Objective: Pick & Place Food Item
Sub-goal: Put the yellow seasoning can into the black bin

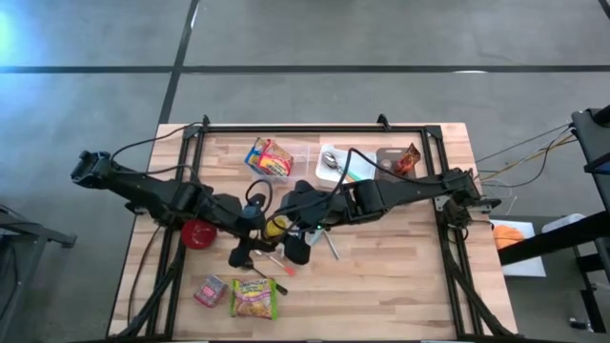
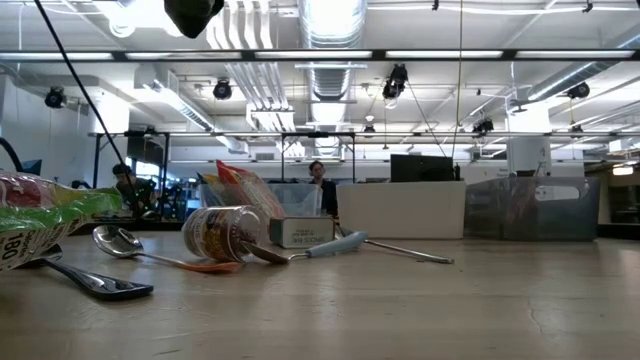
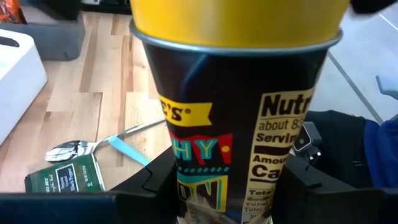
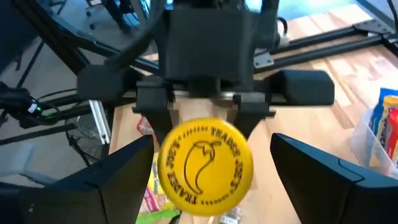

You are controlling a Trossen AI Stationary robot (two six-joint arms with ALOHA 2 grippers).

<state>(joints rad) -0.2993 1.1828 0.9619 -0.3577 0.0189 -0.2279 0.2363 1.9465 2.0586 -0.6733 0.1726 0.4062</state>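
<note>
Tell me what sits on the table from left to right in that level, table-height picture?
Green snack bag at the left edge → dark spoon → shiny spoon → jar lying on its side → small box → light blue-handled utensil with its metal end pointing left.

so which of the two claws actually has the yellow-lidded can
The left claw, shut on the yellow-lidded can; the right claw stands open, facing its lid.
</note>
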